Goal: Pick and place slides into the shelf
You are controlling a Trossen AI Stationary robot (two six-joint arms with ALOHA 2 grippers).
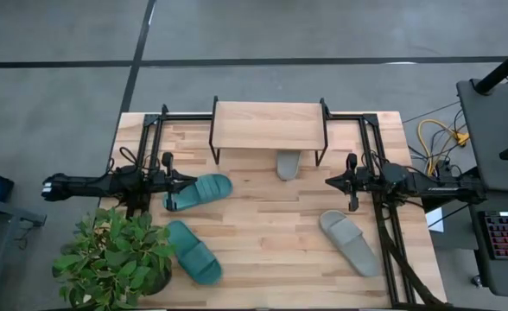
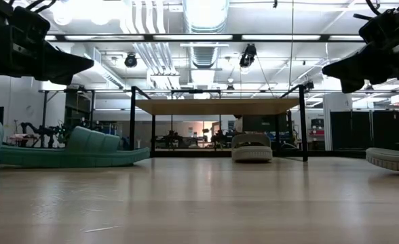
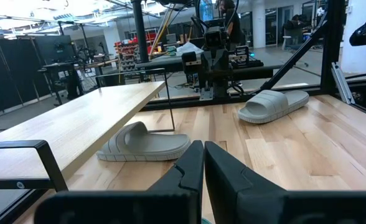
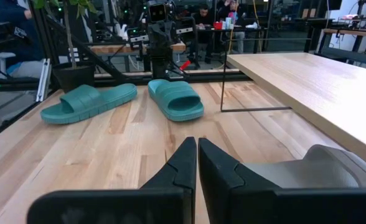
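The shelf (image 1: 269, 125) stands at the table's far middle. One grey slide (image 1: 288, 162) lies on the table under it, its near end sticking out; it also shows in the left wrist view (image 3: 142, 144). The other grey slide (image 1: 349, 242) lies near right. One teal slide (image 1: 200, 191) lies left of centre, the second teal slide (image 1: 193, 251) nearer, beside a plant. My left gripper (image 1: 185, 180) is shut and hovers above the first teal slide, well clear of it in the low view (image 2: 77, 66). My right gripper (image 1: 330, 181) is shut and raised (image 2: 332, 70), right of the shelf's near edge.
A potted plant (image 1: 116, 259) stands at the table's near left corner, close to the nearer teal slide. Black frame rails (image 1: 150, 130) run along the far left and far right of the table. Bare tabletop (image 1: 271, 225) lies between the slides in the middle.
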